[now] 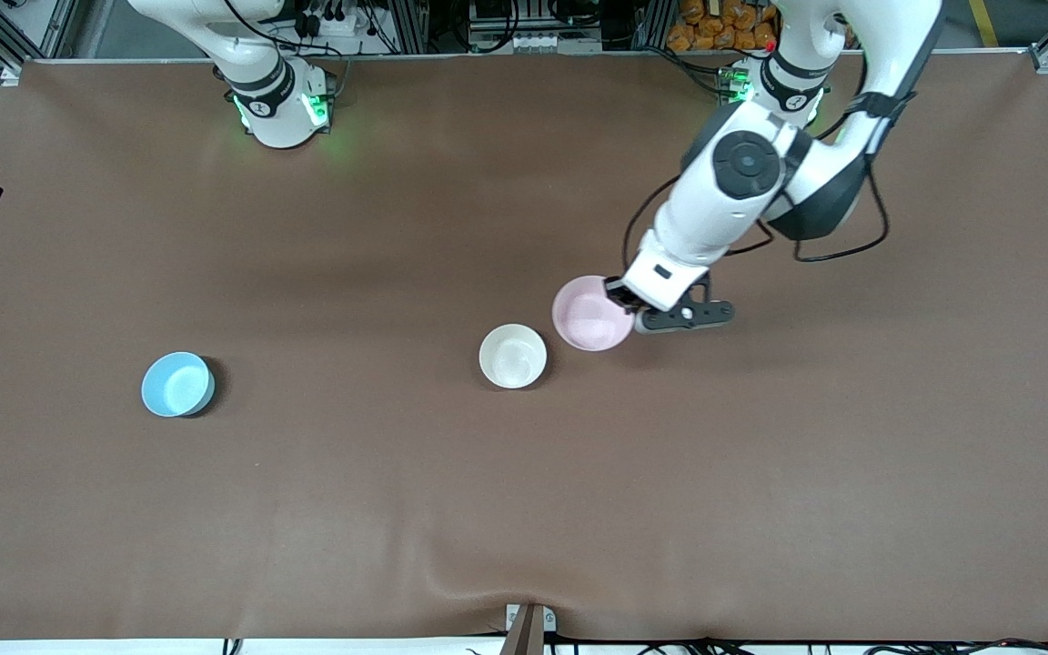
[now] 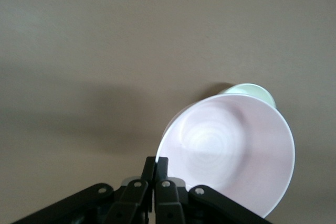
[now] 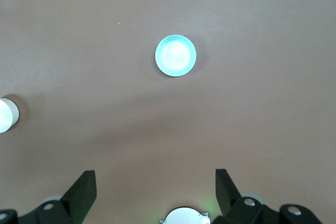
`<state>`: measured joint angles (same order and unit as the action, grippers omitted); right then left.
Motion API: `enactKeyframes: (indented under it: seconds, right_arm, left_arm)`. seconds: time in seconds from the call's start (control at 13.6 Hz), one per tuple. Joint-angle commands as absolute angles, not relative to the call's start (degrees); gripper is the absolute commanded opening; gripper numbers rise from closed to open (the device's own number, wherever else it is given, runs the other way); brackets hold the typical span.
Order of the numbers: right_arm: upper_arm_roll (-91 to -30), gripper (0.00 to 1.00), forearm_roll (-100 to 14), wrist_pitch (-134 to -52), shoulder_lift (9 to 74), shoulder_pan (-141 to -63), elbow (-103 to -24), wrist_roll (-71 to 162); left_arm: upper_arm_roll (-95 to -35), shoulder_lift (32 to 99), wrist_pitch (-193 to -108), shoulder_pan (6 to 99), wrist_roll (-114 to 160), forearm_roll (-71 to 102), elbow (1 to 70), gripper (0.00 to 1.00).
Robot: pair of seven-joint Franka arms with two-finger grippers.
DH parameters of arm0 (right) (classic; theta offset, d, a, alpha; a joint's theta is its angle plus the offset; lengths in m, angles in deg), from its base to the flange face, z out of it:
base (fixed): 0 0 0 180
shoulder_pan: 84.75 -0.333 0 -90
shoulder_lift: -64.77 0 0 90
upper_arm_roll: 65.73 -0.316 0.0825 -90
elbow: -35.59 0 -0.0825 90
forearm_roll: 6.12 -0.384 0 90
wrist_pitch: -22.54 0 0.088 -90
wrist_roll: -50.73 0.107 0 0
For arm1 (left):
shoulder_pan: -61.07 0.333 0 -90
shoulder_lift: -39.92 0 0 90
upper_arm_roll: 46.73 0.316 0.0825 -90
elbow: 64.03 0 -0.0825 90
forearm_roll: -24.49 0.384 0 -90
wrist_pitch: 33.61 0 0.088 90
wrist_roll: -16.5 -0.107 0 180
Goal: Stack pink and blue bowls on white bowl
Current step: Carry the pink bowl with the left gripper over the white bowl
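Left gripper (image 1: pixel 626 305) is pinched tight on the pink bowl (image 1: pixel 589 315) rim, carried mid-table just beside the white bowl (image 1: pixel 513 356) (probably lining up the drop). Right gripper (image 3: pixel 155 190) waits wide open, empty; blue bowl (image 1: pixel 177 384) sits toward the right arm's edge.

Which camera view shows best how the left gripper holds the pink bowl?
The left wrist view: the left gripper is shut on the rim of the pink bowl, seen close. The front view shows the bowl smaller, the grip partly hidden by the arm. The right wrist view does not show it.
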<state>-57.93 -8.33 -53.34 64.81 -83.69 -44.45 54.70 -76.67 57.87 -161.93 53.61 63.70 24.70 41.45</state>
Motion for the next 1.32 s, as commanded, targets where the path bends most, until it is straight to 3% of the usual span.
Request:
enactKeyframes:
  seconds: [0.0, 0.44, 0.66, 1.25]
  right_arm:
    - [-58.4, 1.00, -8.8, -52.8, 65.2, -83.0, -44.0, 54.2]
    - [-58.4, 1.00, -9.4, -53.4, 64.7, -84.0, -44.1, 55.1]
    - [-58.4, 1.00, -9.8, -60.3, 61.8, -84.4, -44.6, 55.2]
    - [-58.3, 1.00, -12.8, -66.5, 43.5, -86.4, -44.6, 54.5]
  left_arm:
    - [-76.4, 62.8, -161.3, 50.3, 69.7, 25.7, 36.1, 0.00]
    - [-76.2, 71.5, -163.5, 44.6, 83.5, 34.9, 30.2, 0.00]
    - [-76.2, 75.5, -163.5, 42.2, 89.4, 39.2, 26.9, 0.00]
    - [-75.7, 80.6, -166.8, 40.2, 96.0, 47.5, 26.0, 0.00]
